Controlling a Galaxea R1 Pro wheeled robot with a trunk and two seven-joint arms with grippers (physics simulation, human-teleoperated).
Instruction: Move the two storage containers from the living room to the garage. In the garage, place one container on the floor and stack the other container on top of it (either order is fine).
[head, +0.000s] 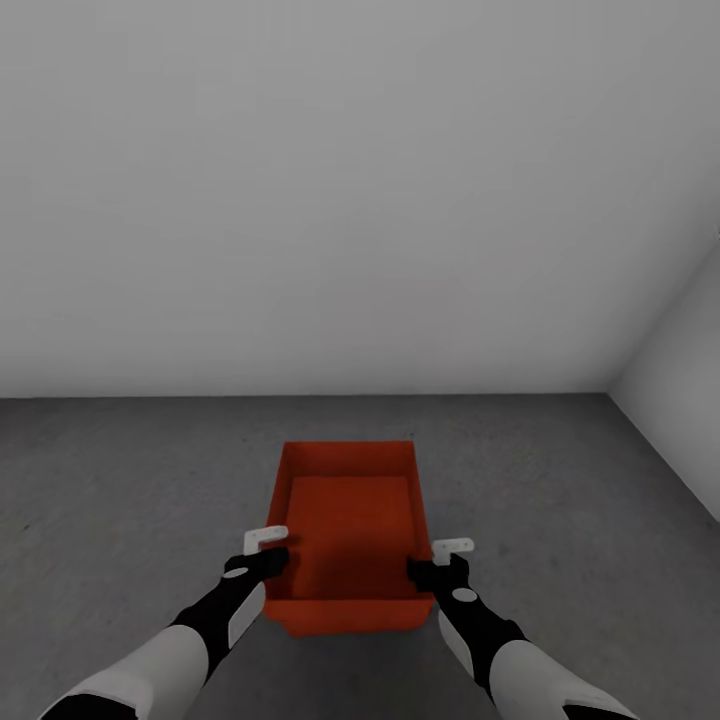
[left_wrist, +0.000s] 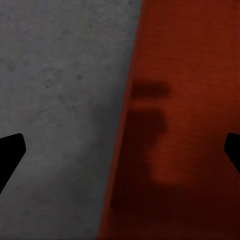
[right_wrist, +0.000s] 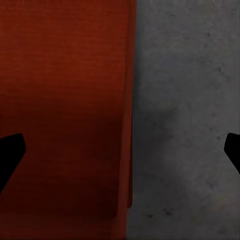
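Orange-red plastic sits nearest the robot: a storage container (head: 349, 535), rectangular and open-topped, is between the two arms over the dark grey concrete floor (head: 120, 480), its long axis running away from the robot. The left gripper (head: 272, 560) is at the container's left wall near the close end, and the right gripper (head: 428, 568) is at the right wall opposite it. In the left wrist view the left gripper (left_wrist: 120, 150) has its two dark fingertips (left_wrist: 10, 150) far apart at the edges of the picture, straddling the container (left_wrist: 185, 125) wall, with orange-red on one side and mottled floor (left_wrist: 60, 100) on the other; a shadow falls on the inner face. The right wrist view shows the same for the right gripper (right_wrist: 120, 150): fingertips (right_wrist: 10, 152) spread wide on either side of the container (right_wrist: 65, 100) wall, bare concrete floor (right_wrist: 185, 125) beyond it. Neither pair of fingers is pressed onto the wall. Whether the container rests on the floor or hangs just above it, I cannot tell. Farther off, the concrete runs to a plain white wall (head: 350, 200), which meets a second white wall (head: 680, 400) in a corner at the right.
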